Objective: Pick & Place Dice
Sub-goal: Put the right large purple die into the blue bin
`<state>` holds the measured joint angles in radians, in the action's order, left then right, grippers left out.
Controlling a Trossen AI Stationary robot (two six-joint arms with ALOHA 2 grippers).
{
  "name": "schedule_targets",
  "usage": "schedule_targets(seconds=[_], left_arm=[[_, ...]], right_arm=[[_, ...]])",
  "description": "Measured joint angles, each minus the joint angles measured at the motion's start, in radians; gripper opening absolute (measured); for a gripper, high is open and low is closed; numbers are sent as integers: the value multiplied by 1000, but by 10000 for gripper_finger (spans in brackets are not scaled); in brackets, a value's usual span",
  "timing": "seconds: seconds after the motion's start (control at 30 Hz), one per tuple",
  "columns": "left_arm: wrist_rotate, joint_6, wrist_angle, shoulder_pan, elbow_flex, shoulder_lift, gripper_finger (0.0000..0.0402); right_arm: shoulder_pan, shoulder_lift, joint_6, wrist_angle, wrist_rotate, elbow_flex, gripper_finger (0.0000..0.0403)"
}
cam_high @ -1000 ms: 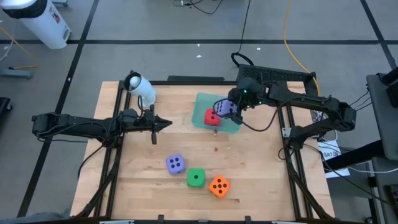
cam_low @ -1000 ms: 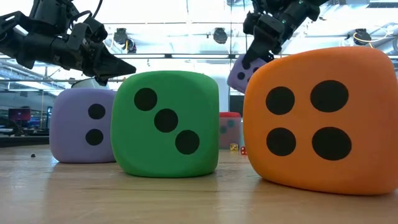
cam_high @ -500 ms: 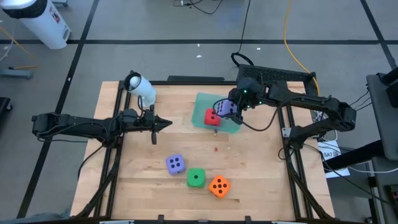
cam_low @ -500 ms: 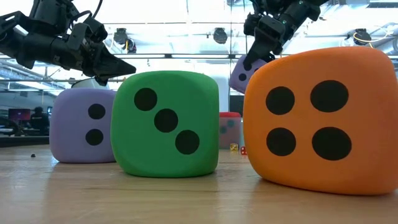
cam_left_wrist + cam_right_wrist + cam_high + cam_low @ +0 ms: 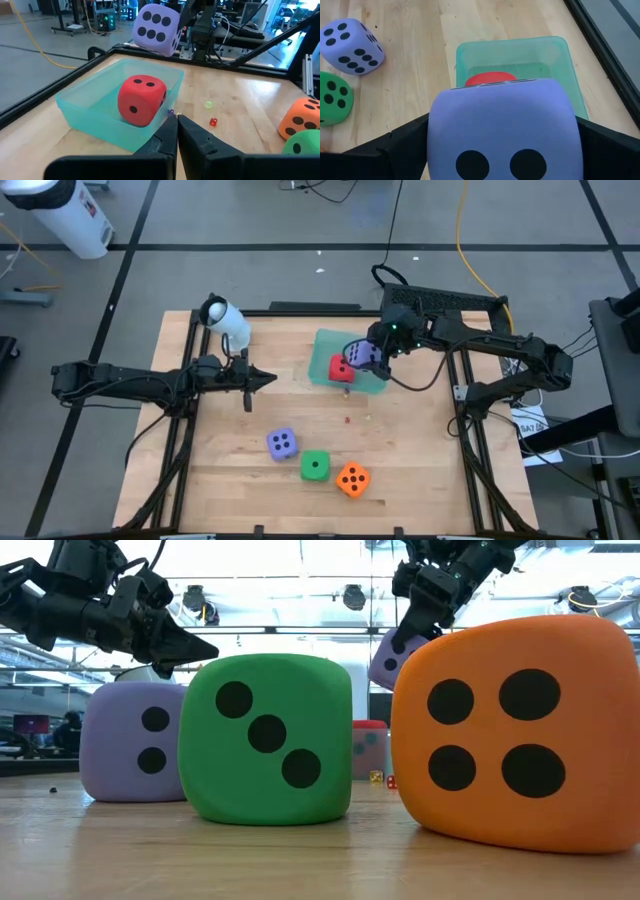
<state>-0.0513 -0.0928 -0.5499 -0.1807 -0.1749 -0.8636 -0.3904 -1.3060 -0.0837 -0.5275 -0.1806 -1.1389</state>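
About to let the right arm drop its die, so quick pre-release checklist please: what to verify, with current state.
1. Purple die held in right gripper: ok, it sits between the fingers in the right wrist view.
2. Die above the teal bin: ok, both the high and right wrist views put it over the bin.
3. Room in the bin: ok, only the red die lies inside.
4. Left gripper out of the way: ok, shut and apart from the bin.
5. Dice left on the table: second purple die, green die, orange die, all clear of the bin: ok.
6. Drop height: high, the die is well above the bin.
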Motion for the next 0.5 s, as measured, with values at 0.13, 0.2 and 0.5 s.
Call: schedule_targets(seconds=[0.13,0.2,0.5], left_arm=[[-28,-53,13,0,-15,-1,18],[-38,-64,7,8,-33,-8,7],[-26,-42,-6,67,-91,-82,8]], right_arm=[[6,0,-53,4,1,16,397],[8,0,-83,2,0,35,397],[13,0,-105,107,-3,133,396]])
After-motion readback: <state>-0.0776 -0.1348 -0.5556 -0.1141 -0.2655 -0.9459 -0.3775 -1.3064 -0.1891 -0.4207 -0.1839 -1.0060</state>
